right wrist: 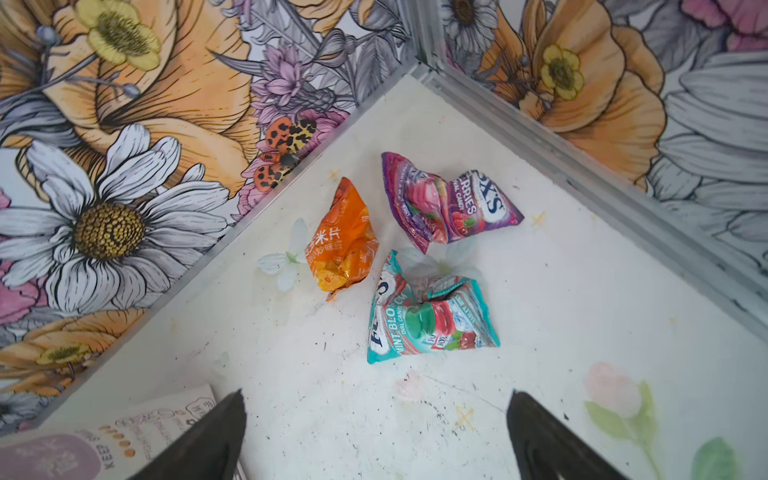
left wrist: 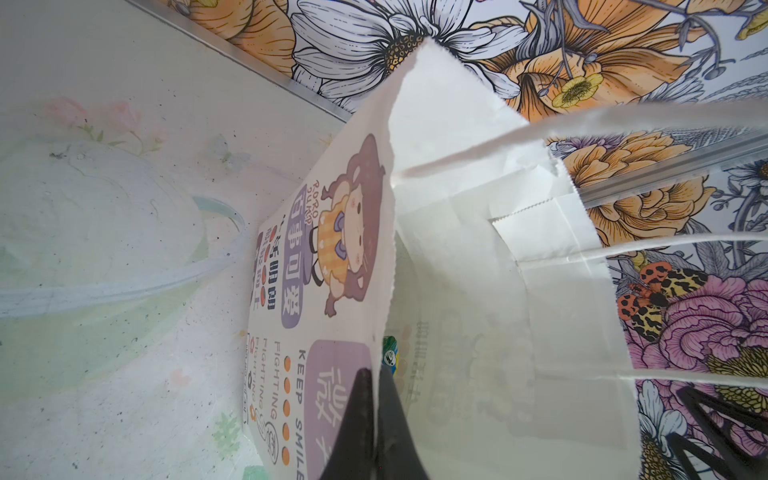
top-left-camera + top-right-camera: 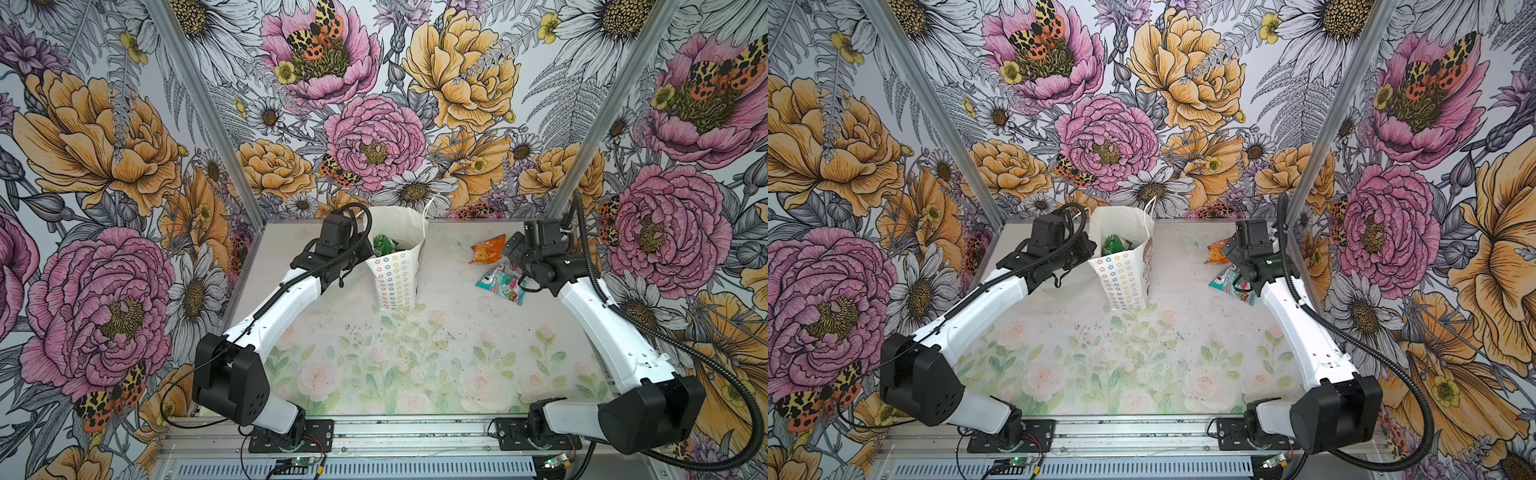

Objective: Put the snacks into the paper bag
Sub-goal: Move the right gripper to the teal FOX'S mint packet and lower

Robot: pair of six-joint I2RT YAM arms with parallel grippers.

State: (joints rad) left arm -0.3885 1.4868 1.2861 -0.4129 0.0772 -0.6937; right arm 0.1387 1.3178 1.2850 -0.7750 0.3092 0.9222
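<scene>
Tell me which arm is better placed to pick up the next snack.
Right. The right gripper is open near the orange packet, teal packet and purple packet on the table. The left gripper is shut on the paper bag rim.

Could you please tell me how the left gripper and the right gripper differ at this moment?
The left gripper is shut, pinching the rim of the paper bag; the right gripper is wide open and empty. The left sits at the bag; the right hovers over three loose snacks. Both are black.

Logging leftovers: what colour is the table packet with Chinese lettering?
The packet is orange, clearest in the right wrist view.
</scene>
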